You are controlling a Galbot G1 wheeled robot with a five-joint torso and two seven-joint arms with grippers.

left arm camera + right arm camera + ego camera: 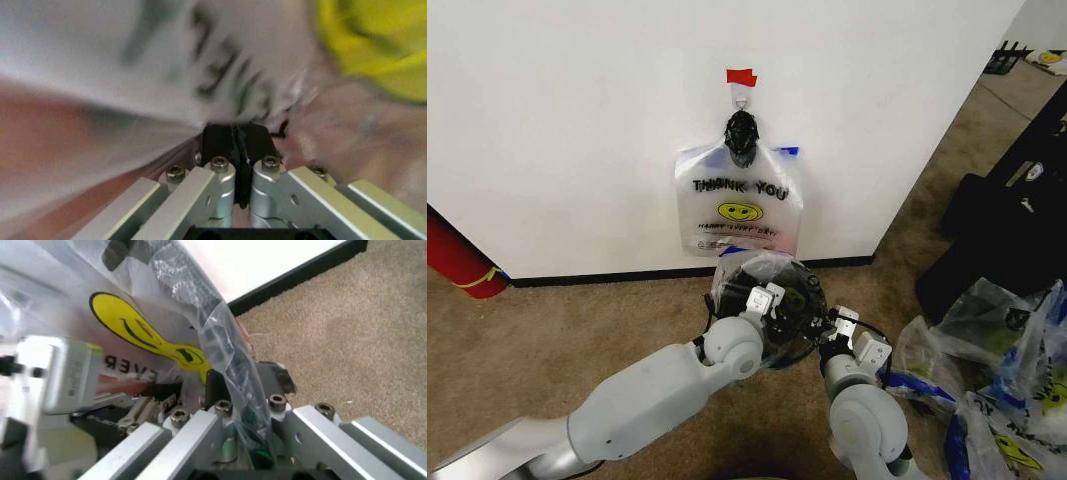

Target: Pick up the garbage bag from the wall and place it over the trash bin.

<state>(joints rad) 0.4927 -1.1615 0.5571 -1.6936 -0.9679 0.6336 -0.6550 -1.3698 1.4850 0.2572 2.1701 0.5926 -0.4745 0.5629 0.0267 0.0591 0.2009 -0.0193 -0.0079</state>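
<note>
Both grippers, left (237, 137) and right (243, 385), clench the garbage bag (762, 268) over the trash bin (787, 330).

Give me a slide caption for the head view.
Both claws, left and right, hold a clear bag over the black bin below the hooked "THANK YOU" bag.

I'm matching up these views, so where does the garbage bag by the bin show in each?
Head view: garbage bag, centre, atop the trash bin.
Left wrist view: upper half, pinched by the left gripper.
Right wrist view: clear strip running past the right gripper.
Shared landmark: black baseboard, head and right wrist views.
</note>
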